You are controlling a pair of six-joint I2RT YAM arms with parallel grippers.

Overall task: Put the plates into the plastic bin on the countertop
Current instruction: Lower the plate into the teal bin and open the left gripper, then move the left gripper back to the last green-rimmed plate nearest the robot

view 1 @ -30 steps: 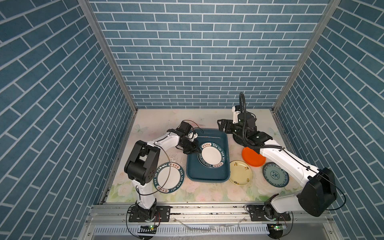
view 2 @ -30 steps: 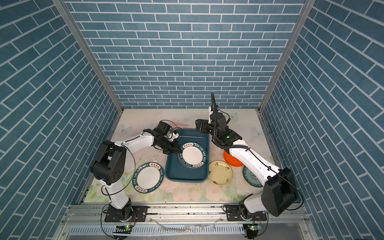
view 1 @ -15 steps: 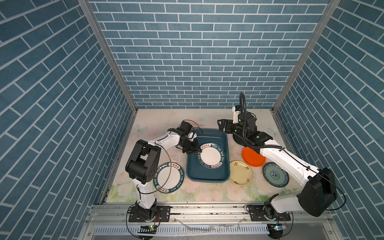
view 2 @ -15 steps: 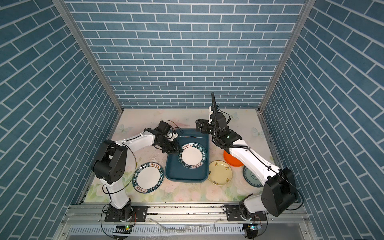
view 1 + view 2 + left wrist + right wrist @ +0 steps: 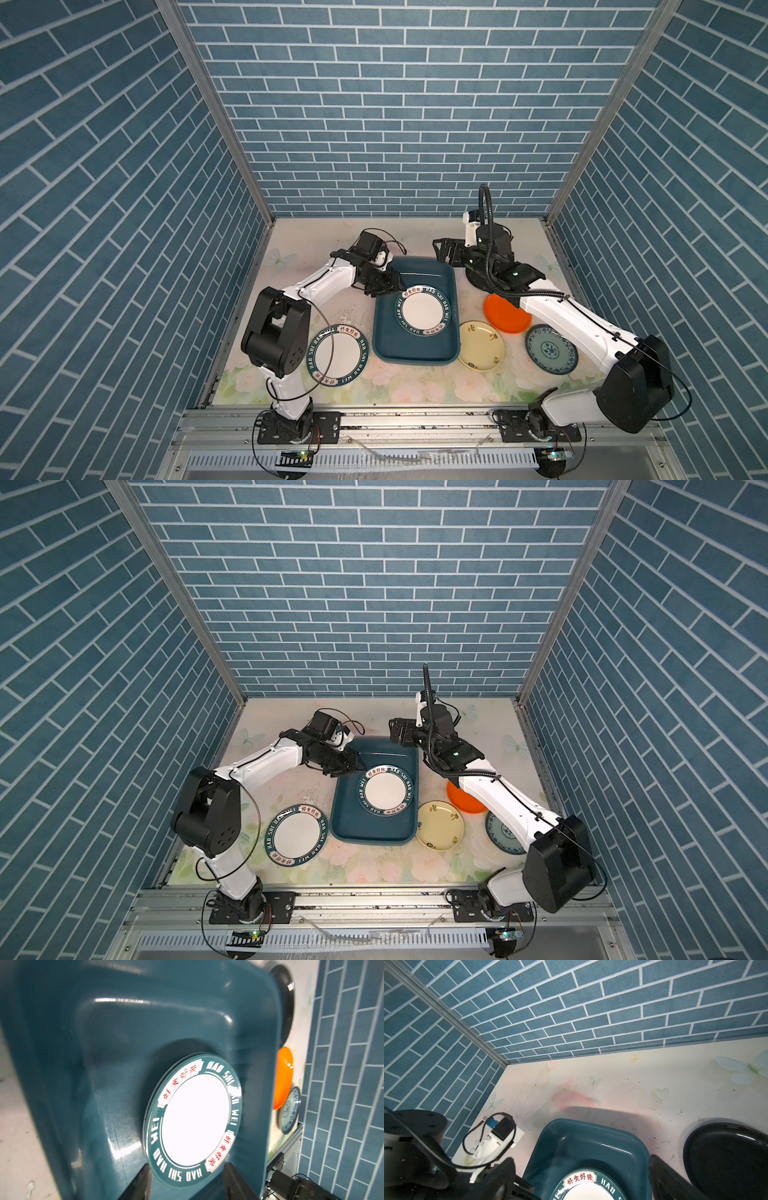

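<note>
Enclosure and front frame fittings

Blue brick-patterned walls [image 5: 395, 104] with pale joints on three sides; aluminium corner posts [image 5: 217, 112] rising at both back corners; an aluminium rail [image 5: 415, 419] across the front; below it a white slotted cable duct [image 5: 395, 461] and small circuit boards [image 5: 300, 457] with lit green lights.

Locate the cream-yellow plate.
In both top views the cream-yellow plate lies on the countertop, right of centre, beside the near right corner of the plastic bin, in front of the orange plate.

Both top views look steeply down from high in front at the whole countertop [image 5: 415, 237]. Each wrist camera sits close over the bin [image 5: 62, 1064], which both share.
</note>
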